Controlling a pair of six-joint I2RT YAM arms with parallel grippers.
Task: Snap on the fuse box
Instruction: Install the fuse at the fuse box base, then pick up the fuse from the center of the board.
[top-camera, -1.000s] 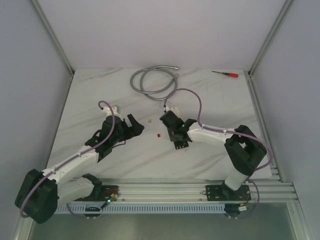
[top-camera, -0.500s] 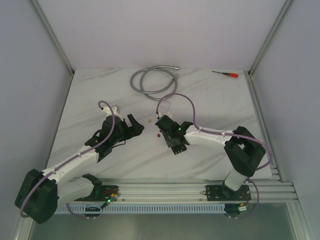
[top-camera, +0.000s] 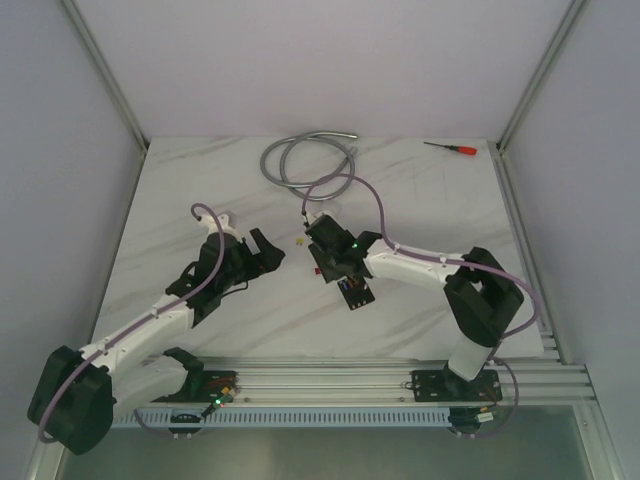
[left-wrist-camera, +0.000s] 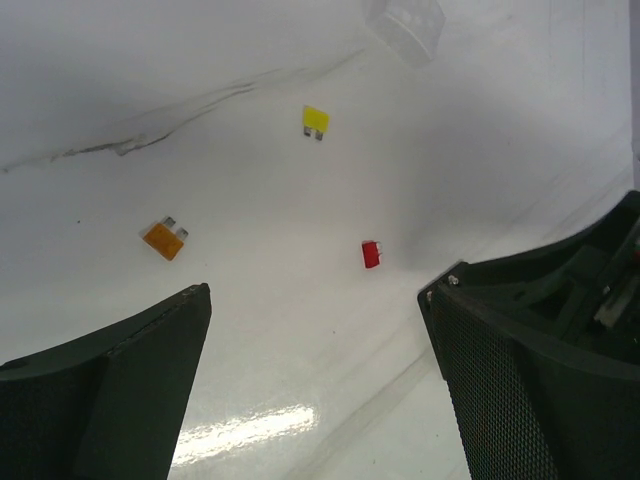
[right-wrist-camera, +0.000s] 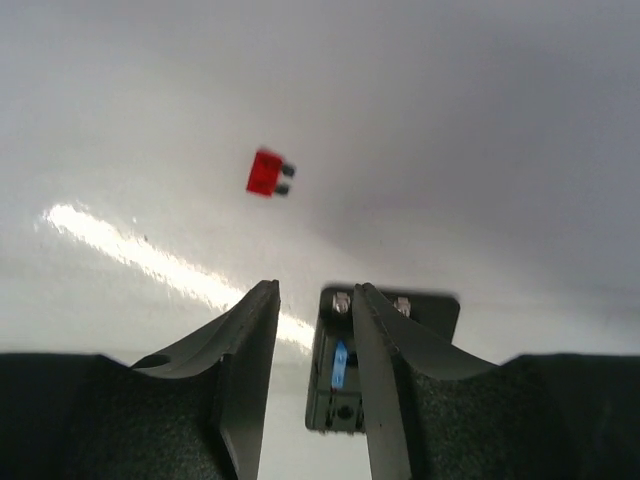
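Fuse box (top-camera: 356, 291) lies flat on the table (top-camera: 200, 200), centre, just near-side of the right tool (right-wrist-camera: 314, 295). From the top it's only a small black block with coloured specks. Right wrist cam shows more: two screws on its far edge and a blue fuse (right-wrist-camera: 340, 365) seated in it, seen through the gap between the fingers. Those fingers are slightly parted and pinch nothing; the box sits under them and is wider than the gap. Red fuse (right-wrist-camera: 266, 174) is loose on the table just beyond. Left tool (left-wrist-camera: 318, 300) is spread wide, empty, above bare table. Its cam picks up an orange fuse (left-wrist-camera: 163, 240) that I can't find from the top, plus a yellow fuse (left-wrist-camera: 316, 121) and a clear plastic cover (left-wrist-camera: 405, 22) at the frame's top edge.
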